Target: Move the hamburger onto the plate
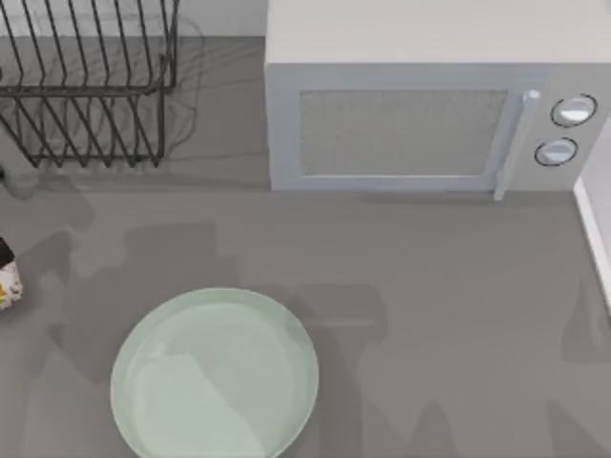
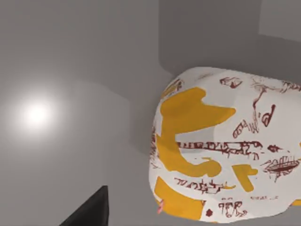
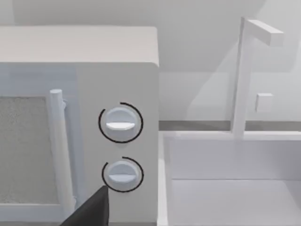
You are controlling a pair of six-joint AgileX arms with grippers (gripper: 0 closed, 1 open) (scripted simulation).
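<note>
The hamburger (image 1: 8, 283), a white wrapped lump with orange-yellow patches, lies on the grey table at the far left edge of the top view, cut off by the frame. In the left wrist view the hamburger (image 2: 221, 150) looms large and close. A dark part of my left gripper (image 2: 91, 211) shows beside it, apart from the wrapper. The pale mint-green plate (image 1: 143, 382) sits at the front, right of the hamburger, with nothing on it. A dark part of my right gripper (image 3: 91, 209) shows in the right wrist view, facing the microwave's knobs.
A white microwave (image 1: 401, 124) stands shut at the back centre and right. A black wire dish rack (image 1: 86, 86) fills the back left corner. A white sink with a tap (image 3: 244, 80) lies right of the microwave.
</note>
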